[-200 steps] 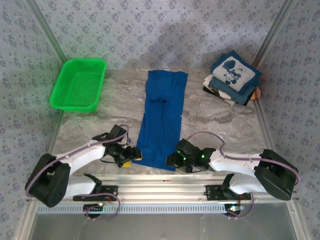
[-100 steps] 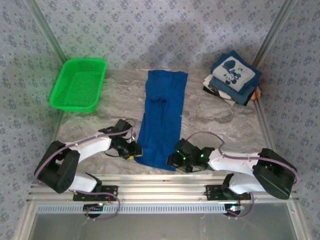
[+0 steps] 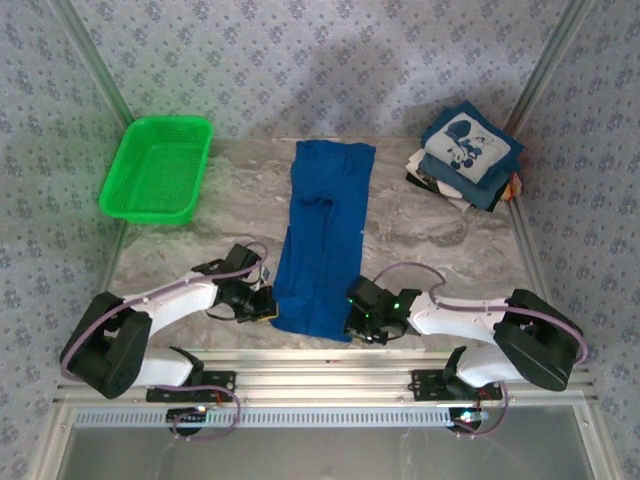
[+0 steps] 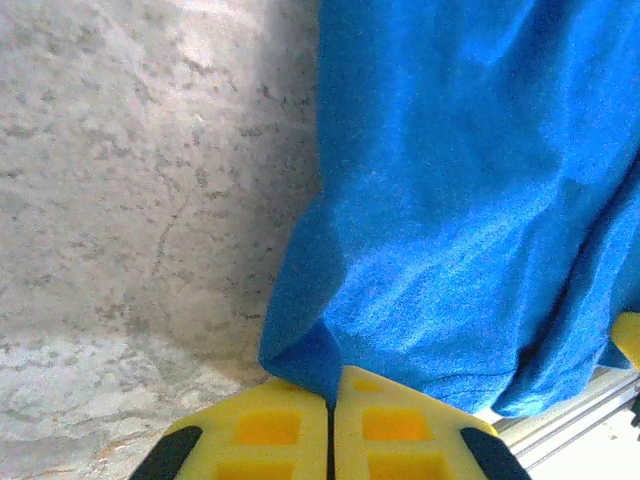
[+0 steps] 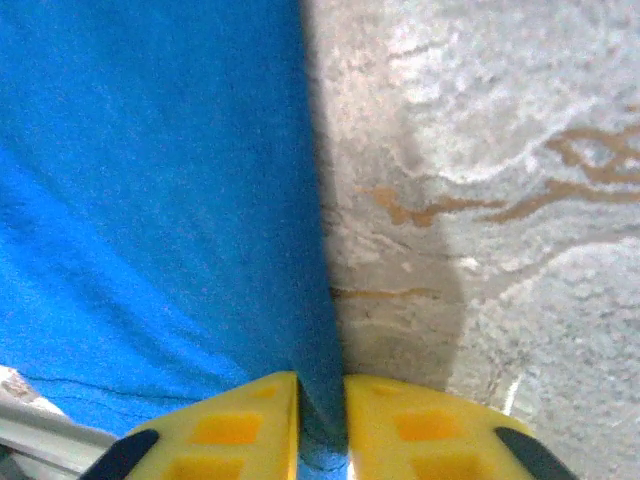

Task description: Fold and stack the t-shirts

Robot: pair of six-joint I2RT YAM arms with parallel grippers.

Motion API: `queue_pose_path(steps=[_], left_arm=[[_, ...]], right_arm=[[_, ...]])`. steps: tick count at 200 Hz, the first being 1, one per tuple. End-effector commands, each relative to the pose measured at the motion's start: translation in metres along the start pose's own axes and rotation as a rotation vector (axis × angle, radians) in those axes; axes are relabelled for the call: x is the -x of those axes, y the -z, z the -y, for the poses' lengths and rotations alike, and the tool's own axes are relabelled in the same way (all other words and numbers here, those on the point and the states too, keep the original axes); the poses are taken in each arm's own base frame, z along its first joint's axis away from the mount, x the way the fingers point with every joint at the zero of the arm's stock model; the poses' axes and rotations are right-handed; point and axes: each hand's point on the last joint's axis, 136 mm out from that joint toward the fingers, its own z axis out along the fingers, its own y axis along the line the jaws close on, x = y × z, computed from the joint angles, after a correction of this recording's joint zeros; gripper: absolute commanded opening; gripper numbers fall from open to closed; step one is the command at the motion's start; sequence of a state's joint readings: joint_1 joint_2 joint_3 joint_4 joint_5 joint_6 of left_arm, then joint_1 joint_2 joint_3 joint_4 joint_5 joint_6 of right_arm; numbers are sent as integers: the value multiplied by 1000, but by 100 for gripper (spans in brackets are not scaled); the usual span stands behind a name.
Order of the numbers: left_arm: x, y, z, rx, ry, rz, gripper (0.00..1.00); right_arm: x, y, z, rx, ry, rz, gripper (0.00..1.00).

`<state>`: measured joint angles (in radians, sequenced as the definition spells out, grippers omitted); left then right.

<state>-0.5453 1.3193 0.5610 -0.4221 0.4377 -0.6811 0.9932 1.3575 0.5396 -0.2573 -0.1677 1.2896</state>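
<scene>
The royal-blue t-shirt (image 3: 325, 245) lies folded lengthwise, slightly rumpled.

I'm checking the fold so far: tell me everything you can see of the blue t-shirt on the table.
The blue t-shirt is soft royal-blue cloth, folded into a long narrow strip flat on the marbled table, lightly wrinkled. The left tool pinches its near-left corner, the right tool its near-right edge.

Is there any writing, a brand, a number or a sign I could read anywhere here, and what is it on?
No text can be read.
The navy t-shirt, far right: white cartoon print, any lettering too small to tell.
The royal-blue t-shirt: plain cloth showing.
The green basket: no label seen.
</scene>
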Motion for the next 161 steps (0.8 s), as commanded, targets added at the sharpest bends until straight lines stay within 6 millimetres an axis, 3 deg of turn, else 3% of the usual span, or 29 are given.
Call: queue_pose_path(steps=[1,31,78,110,161], left_arm=[[-6,4,0,-8,-15,2,5],[-13,11,1,-24,-9,13,4],[-32,12,17,-48,-27,-1,4],[-45,18,4,-24,23,19,2],[-65,25,1,-49,59,22,1]], right_arm=[[1,-11,-39,141,41,1,9],[2,0,-39,141,39,10,1],[-7,9,-37,136,44,-19,0],[-18,17,-29,121,45,-35,0],[-35,28,-18,112,43,-43,0]])
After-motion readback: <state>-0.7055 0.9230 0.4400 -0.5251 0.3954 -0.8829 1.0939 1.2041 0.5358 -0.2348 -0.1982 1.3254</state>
